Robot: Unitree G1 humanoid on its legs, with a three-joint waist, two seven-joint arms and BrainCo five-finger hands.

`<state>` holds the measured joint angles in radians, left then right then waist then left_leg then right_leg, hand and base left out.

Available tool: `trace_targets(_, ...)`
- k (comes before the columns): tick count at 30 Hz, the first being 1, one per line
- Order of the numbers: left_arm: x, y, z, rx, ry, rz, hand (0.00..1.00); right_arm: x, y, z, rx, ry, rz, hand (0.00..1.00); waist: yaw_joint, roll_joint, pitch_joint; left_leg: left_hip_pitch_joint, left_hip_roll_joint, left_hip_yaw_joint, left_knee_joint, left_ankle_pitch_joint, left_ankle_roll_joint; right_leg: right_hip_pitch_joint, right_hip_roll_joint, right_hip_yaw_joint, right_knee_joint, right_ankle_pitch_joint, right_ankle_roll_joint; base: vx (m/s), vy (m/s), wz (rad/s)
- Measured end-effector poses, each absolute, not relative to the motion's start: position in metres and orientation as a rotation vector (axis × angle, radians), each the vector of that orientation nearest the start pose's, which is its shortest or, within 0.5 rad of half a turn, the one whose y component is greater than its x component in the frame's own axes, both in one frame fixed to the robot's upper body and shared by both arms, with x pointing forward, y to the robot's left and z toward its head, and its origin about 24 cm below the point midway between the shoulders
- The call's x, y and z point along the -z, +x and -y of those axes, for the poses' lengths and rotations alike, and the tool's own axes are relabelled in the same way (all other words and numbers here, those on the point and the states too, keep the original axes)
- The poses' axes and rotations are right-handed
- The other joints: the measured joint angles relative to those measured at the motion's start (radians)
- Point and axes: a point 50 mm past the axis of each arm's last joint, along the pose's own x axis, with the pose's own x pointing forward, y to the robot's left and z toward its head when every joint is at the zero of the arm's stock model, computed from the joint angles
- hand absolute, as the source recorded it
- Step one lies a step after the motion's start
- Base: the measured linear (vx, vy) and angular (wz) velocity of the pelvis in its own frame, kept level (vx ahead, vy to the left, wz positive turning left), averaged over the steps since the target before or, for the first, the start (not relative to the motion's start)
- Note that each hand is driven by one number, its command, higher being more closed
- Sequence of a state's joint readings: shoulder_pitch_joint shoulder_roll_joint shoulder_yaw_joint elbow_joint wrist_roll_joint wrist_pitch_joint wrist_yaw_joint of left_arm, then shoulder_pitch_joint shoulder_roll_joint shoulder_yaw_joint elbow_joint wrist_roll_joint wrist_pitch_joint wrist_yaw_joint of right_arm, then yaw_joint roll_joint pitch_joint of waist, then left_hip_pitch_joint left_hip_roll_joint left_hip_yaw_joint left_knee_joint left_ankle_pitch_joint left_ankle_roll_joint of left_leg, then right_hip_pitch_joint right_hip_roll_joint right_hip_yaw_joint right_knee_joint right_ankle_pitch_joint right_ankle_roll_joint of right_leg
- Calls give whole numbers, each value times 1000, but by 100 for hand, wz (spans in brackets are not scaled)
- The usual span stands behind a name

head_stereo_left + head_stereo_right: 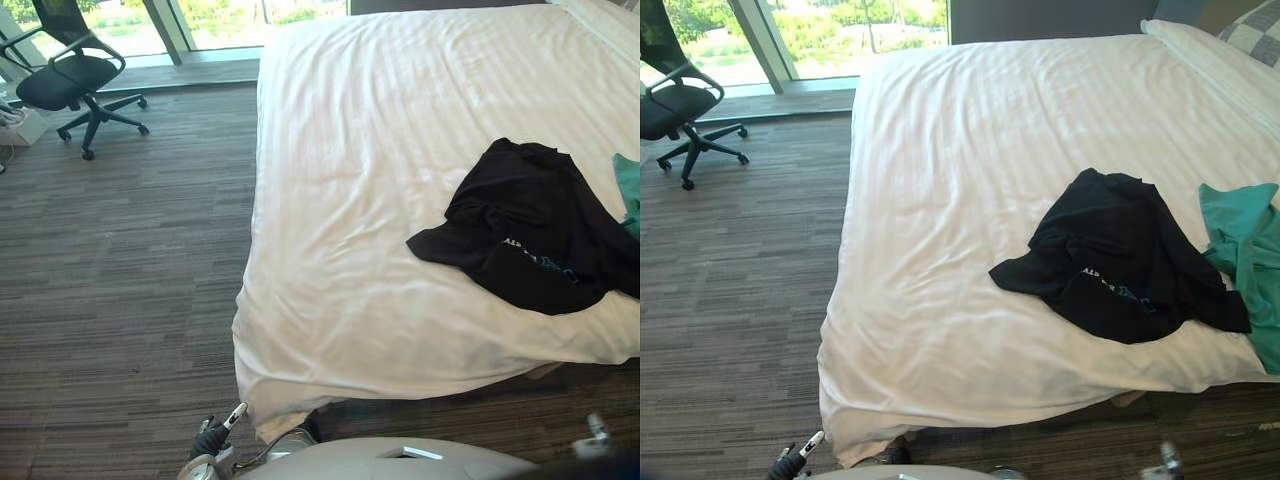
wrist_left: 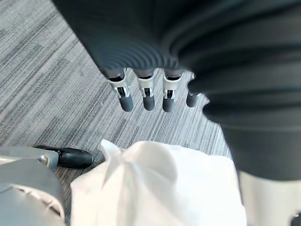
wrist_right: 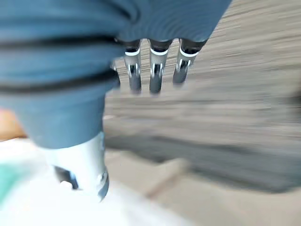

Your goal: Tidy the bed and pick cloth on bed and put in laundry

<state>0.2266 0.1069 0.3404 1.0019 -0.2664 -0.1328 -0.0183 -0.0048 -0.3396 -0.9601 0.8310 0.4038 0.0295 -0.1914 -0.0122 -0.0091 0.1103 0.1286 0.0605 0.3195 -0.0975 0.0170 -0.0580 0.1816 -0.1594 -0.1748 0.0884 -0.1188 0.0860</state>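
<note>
**2 cloths lie on the bed**

A crumpled black shirt (image 1: 1120, 262) lies by the bed's (image 1: 960, 150) near edge. A teal cloth (image 1: 1252, 270) just beside it is cut off by the frame. Over the carpet (image 2: 51, 80), the left hand (image 2: 146, 92) and the blurred right hand (image 3: 155, 77) hang straight-fingered and empty.

Left hand (image 2: 148, 92) hangs low at the robot's left side, dark ribbed cover toward the wrist camera. Its fingers (image 2: 126, 98) are straight, side by side, tips pointing down; thumb (image 2: 192, 98) apart from them, uncurled. Hand empty. Right hand (image 3: 155, 75) low at the right side, fingers (image 3: 134, 77) straight in a row, relaxed, gripping nothing. Both hands just show at the bottom edge of the head views, left (image 1: 212, 438), right (image 1: 1166, 461).
</note>
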Motion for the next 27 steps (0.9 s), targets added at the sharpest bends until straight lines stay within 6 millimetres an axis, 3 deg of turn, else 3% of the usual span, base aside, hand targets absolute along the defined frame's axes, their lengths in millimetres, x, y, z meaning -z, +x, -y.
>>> trace_targets(2,154,45,-245,-561,-234,-1000,0,16,131,410,1141,219,-279,100,-1,1,1,-1,5,0,0,0,0,-3,2,1,4,4,6,13,-86,-5)
trace_targets(3,154,45,-245,-558,-231,-1002,0,4,142,410,1096,173,-225,100,-2,1,1,-2,6,0,0,0,0,-5,3,1,5,4,6,-6,-86,-4)
trace_targets(4,153,43,-246,-557,-228,-1008,0,-27,171,403,960,80,-95,100,-6,1,2,-4,8,0,0,0,0,-15,3,3,9,4,6,-15,-63,-4)
trace_targets(6,153,43,-244,-547,-220,-1010,0,-55,195,389,812,-6,24,100,-5,2,2,-6,10,-1,0,0,0,-21,3,7,14,4,6,-17,-50,-2)
trace_targets(8,154,40,-241,-531,-217,-1036,0,-91,229,349,515,-84,189,100,-5,1,3,-6,11,-2,0,0,0,-24,3,9,14,4,6,-18,-53,-1)
trace_targets(10,155,40,-239,-517,-211,-1045,0,-107,246,314,277,-126,267,100,-1,-1,4,-9,10,-4,0,0,0,-26,3,8,14,4,6,-21,-48,0)
trace_targets(11,155,40,-238,-515,-210,-1045,0,-110,250,303,200,-138,285,100,2,-2,5,-10,9,-5,0,0,0,-26,4,7,14,4,6,-33,-65,5)
trace_targets(13,155,40,-237,-508,-204,-1047,0,-116,265,254,-129,-145,329,100,3,-8,9,-21,7,-28,0,0,0,-27,5,-9,14,4,6,-38,-60,18)
trace_targets(16,155,44,-237,-502,-202,-1039,0,-120,279,204,-452,-121,346,100,7,-19,16,-45,4,-59,0,5,5,-31,4,-38,14,4,6,-36,-37,24)
trace_targets(22,155,45,-235,-490,-200,-1039,0,-117,288,131,-854,24,298,100,40,-22,21,-51,-8,-108,0,31,15,-16,-2,-67,13,3,6,-62,-18,25)
trace_targets(23,155,46,-235,-489,-200,-1035,0,-117,288,108,-949,66,283,100,54,-23,28,-65,-8,-115,0,44,15,-22,-1,-86,11,3,6,-99,-27,15)
trace_targets(27,153,58,-235,-480,-212,-994,0,-123,286,56,-1156,91,249,100,82,-37,74,-121,-9,-139,0,81,16,-57,3,-93,-7,-11,-13,-152,-36,14)
